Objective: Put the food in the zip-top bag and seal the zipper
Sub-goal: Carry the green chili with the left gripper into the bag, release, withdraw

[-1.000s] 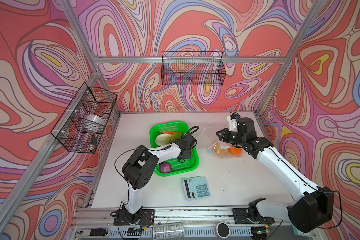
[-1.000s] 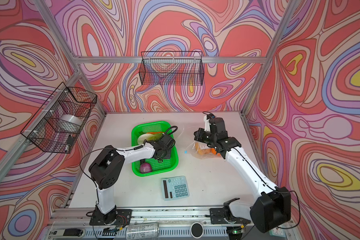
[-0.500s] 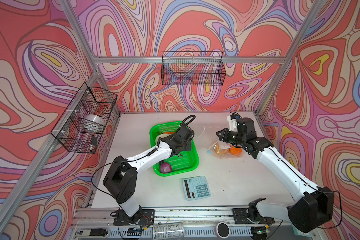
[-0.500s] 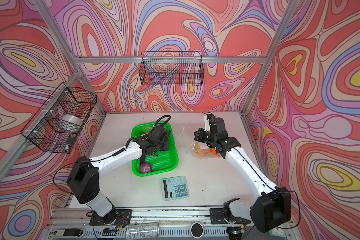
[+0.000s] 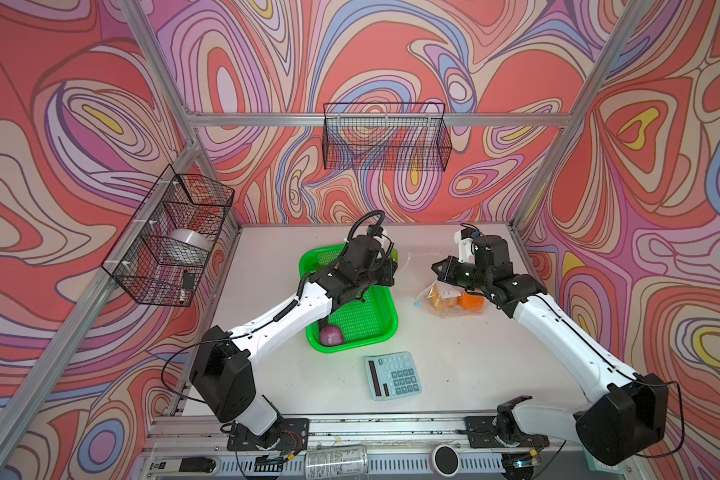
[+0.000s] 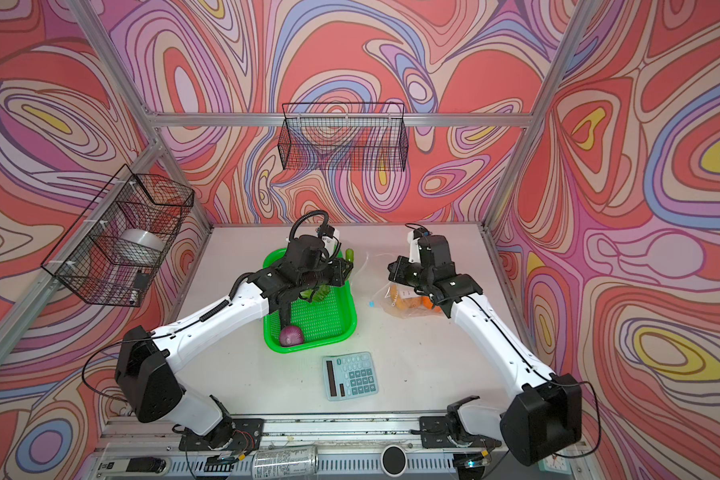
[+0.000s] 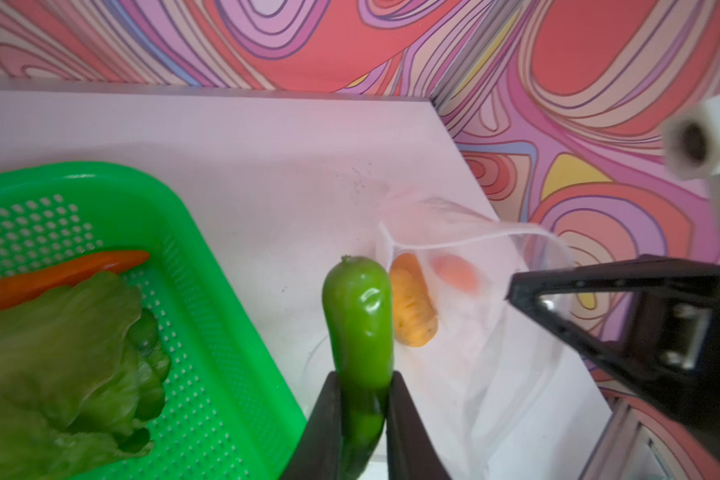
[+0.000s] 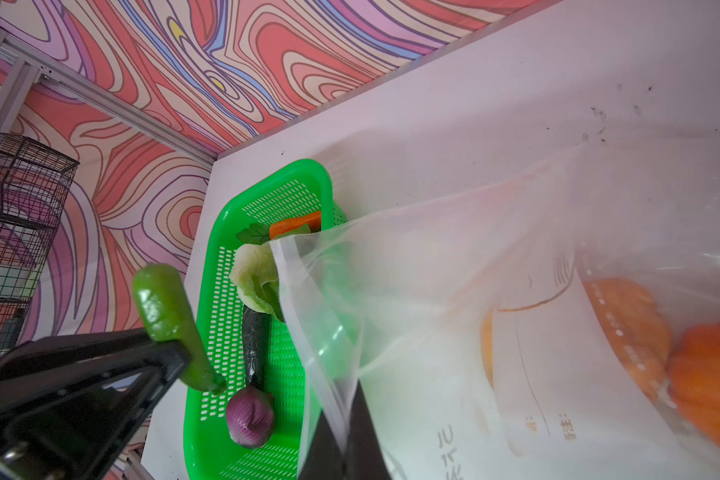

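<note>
Left wrist view: left gripper (image 7: 364,376) clamps green pepper (image 7: 358,316) beside basket (image 7: 225,316); right gripper (image 7: 520,297) pinches zip-top bag (image 7: 454,374).

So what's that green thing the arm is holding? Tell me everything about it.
A long green pepper, smooth and glossy like plastic, with a small stem nub on its rounded tip. The left pincer clamps its other end between two black fingers. It hangs over the white table, between the green basket and the open mouth of the clear bag.
</note>
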Controlling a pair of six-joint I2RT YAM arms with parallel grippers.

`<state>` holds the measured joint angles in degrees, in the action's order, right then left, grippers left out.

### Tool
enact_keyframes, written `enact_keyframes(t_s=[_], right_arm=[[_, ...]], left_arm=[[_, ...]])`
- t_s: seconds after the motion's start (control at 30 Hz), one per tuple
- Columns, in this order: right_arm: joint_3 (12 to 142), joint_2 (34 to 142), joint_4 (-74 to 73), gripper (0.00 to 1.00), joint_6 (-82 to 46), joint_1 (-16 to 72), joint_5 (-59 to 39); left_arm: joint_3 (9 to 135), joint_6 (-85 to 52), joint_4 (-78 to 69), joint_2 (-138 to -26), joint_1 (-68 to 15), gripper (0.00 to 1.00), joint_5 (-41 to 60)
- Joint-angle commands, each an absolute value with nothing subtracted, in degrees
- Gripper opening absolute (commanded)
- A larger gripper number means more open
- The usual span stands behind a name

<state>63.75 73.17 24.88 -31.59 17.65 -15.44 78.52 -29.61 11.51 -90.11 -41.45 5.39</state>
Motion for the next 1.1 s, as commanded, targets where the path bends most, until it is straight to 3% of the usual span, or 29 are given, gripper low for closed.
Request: enact_keyframes(t_s=[0.0, 0.27, 0.83, 0.9, 0.97, 1.03, 1.07], right_arm=[[64.25, 72.74, 24.43, 0.0, -31.37, 17.58, -15.38], [63.46, 72.23, 23.99, 0.0, -31.67, 17.58, -15.97], [62.99, 70.85, 23.6, 0.0, -32.1, 17.58, -15.6], [63.01, 70.88, 23.47, 0.0, -32.21, 17.58, -15.73], [63.0, 70.8, 23.47, 0.0, -32.21, 17.58, -15.73], [62.85, 70.81, 23.47, 0.0, -32.5, 17.58, -15.79], [62.76, 70.84, 23.48, 0.0, -32.56, 17.58, -15.82]], left_arm=[[82.23, -29.98, 7.98, -92.27, -42.42, 0.0, 12.15], [81.63, -29.49, 0.75, -97.73, -43.9, 0.0, 15.01], [79.53, -26.77, 5.35, -103.18, -44.19, 0.02, 11.78], [80.0, -26.41, 6.28, -103.59, -44.14, 0.1, 12.03], [80.94, -26.07, 7.67, -104.01, -44.15, 0.29, 11.99], [81.97, -25.96, 8.93, -104.3, -44.2, 0.55, 11.87], [82.16, -26.05, 9.21, -104.28, -44.13, 0.61, 11.82]])
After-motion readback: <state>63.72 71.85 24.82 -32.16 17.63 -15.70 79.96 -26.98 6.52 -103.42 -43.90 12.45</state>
